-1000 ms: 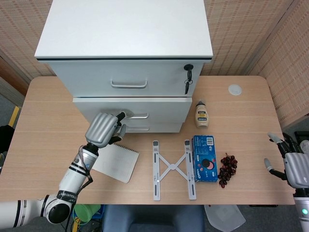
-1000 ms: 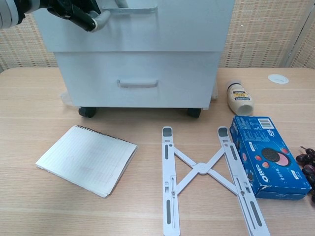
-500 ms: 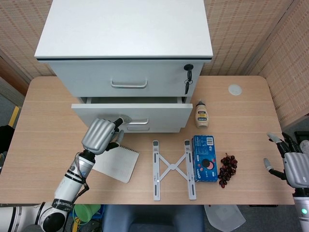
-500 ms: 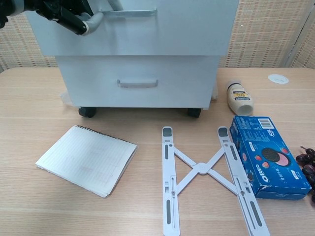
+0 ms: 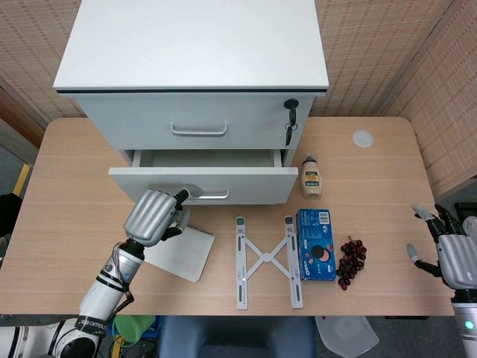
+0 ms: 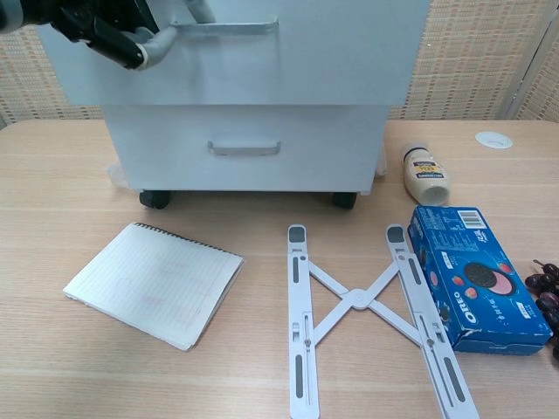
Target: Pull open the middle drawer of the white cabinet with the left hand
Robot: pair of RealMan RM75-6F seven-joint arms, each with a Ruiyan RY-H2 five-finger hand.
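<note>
1. My left hand (image 5: 154,216) hooks its fingers on the handle (image 5: 211,196) of the middle drawer (image 5: 201,182), at 12 o'clock from the notebook (image 5: 179,252). Bare worktop (image 5: 67,194) lies at its 9 o'clock.
2. In the chest view the cabinet (image 6: 236,87) is cut off at the top.
3. The drawer stands partly out, its white inside showing.
4. My right hand (image 5: 456,253) hangs spread at the worktop's right edge, holding nothing.

Left hand (image 5: 153,217) grips the handle (image 5: 205,195) of the open middle drawer (image 5: 205,183).
</note>
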